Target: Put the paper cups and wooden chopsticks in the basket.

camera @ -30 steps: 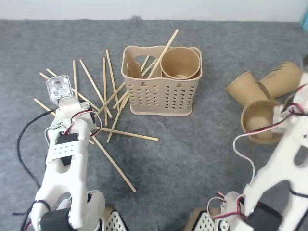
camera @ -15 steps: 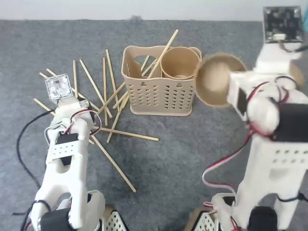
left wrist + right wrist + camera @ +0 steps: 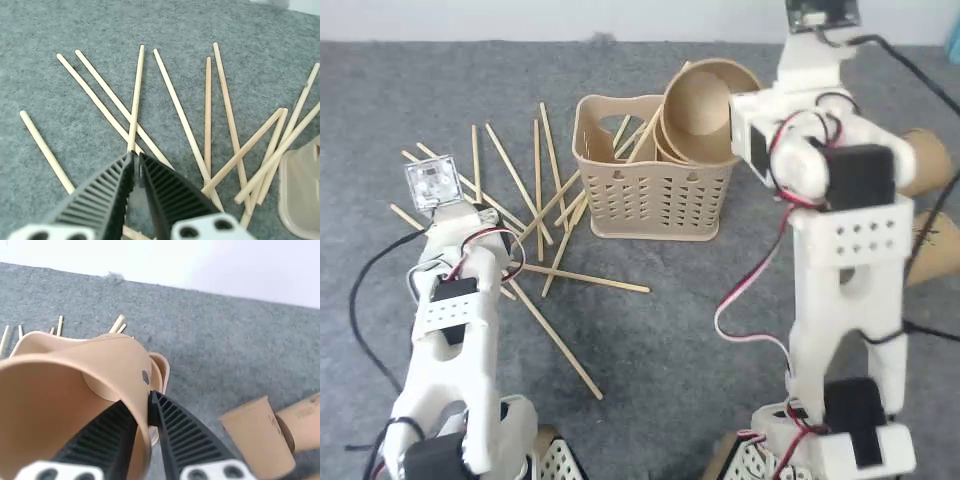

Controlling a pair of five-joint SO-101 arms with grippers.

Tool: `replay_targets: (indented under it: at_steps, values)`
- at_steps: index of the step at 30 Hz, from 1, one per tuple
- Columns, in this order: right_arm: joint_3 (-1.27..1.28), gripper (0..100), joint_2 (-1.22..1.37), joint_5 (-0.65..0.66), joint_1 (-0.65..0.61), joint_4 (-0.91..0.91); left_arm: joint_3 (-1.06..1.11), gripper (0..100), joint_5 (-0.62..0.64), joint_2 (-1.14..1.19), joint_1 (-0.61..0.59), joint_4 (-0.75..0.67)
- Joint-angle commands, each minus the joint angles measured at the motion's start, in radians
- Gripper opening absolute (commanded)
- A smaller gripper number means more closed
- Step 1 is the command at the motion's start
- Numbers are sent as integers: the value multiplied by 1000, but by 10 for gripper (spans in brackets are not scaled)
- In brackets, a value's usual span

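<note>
The table [image 3: 720, 300] has a soft grey cover, like a carpet. A tan basket [image 3: 655, 195] stands on it near the far edge. Lots of wooden chopsticks [image 3: 555, 340] lie flat on the grey on the left arm's side, spread out and crossing each other, and a few reach right up to the basket. Three paper cups [image 3: 932, 165] lie on their sides on the grey on the right arm's side, close together and well apart from the chopsticks.
</note>
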Motion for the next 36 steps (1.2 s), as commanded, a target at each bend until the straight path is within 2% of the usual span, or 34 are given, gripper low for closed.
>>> replay_targets:
  at_steps: [1,13,21,30,34,36]
  values:
    - [-40,13,8,21,-15,-53,-16,16,-8,5,-6,-31]
    - [-37,18,114,18,18,8,-18,16,-8,5,-6,-32]
    - [-74,236,107,17,15,18,-18,16,-8,5,-6,-32]
    - [-370,238,-16,-37,84,240,-18,16,-8,5,-6,-32]
    - [-376,232,-48,-37,107,378,-18,16,-8,5,-6,-32]
    - [-296,184,-77,-37,143,374,-18,16,-8,5,-8,-32]
